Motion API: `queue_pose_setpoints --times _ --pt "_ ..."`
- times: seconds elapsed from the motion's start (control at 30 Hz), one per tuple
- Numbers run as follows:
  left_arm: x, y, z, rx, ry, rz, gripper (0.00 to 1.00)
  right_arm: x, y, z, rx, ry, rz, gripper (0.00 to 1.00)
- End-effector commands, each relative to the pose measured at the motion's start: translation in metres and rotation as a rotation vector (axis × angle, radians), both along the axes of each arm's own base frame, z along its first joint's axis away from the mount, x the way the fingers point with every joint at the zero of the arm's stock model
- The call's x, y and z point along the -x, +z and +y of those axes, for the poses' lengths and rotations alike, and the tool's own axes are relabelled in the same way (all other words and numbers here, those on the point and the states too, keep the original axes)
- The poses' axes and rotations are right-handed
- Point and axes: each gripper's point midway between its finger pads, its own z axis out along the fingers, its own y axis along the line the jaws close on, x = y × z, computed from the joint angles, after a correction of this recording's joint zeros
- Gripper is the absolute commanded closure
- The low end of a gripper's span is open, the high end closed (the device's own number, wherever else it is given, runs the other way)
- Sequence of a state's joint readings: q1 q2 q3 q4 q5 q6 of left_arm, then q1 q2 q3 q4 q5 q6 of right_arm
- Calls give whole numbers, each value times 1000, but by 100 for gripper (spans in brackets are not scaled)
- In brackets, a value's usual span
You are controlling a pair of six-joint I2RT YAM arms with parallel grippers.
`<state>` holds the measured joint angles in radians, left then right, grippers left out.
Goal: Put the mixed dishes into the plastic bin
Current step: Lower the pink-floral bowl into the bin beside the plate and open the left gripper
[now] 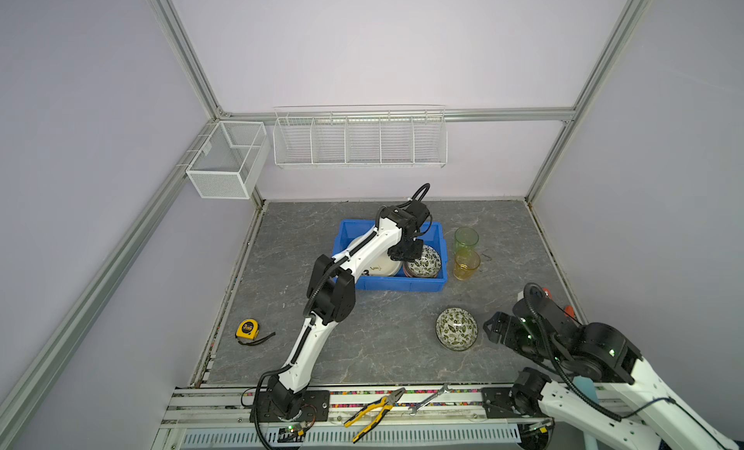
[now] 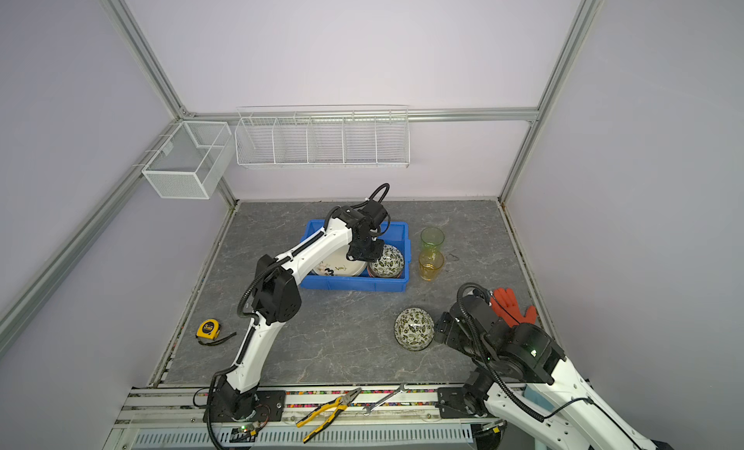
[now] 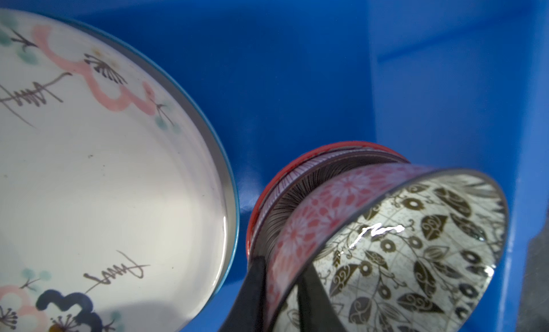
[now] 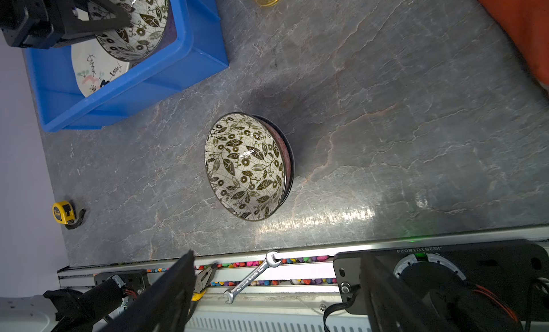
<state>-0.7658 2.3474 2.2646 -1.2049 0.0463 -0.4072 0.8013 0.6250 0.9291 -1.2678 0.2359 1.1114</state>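
**Left arm** (image 1: 300,359): slopes up from its base, bends at the black elbow and stretches forward. The wrist is turned down, so the left gripper (image 1: 410,253) points downward. In the left wrist view its two dark fingers (image 3: 252,295) stand slightly apart, one on either side of the wall of a leafy bowl (image 3: 416,256). Whether they press on it cannot be told.

**Right arm** (image 1: 604,347): folded low, forearm nearly level, with the right gripper (image 1: 493,327) pointing down at a slant. Its jaws stand wide apart and grip nothing.
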Motion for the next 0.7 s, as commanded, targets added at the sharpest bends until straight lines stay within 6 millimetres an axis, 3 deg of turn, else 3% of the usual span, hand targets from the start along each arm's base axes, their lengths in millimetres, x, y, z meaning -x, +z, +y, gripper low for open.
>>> queue_pose_setpoints --times 0.0,0.4,0.67 --pt "2 8 2 1 -1 9 72 4 -5 -5 12 -25 17 12" --pt "14 25 -9 90 -10 53 44 4 -4 -5 8 -20 14 12" --pt "18 36 -14 129 -23 69 38 6 -2 -9 1 -27 6 12"
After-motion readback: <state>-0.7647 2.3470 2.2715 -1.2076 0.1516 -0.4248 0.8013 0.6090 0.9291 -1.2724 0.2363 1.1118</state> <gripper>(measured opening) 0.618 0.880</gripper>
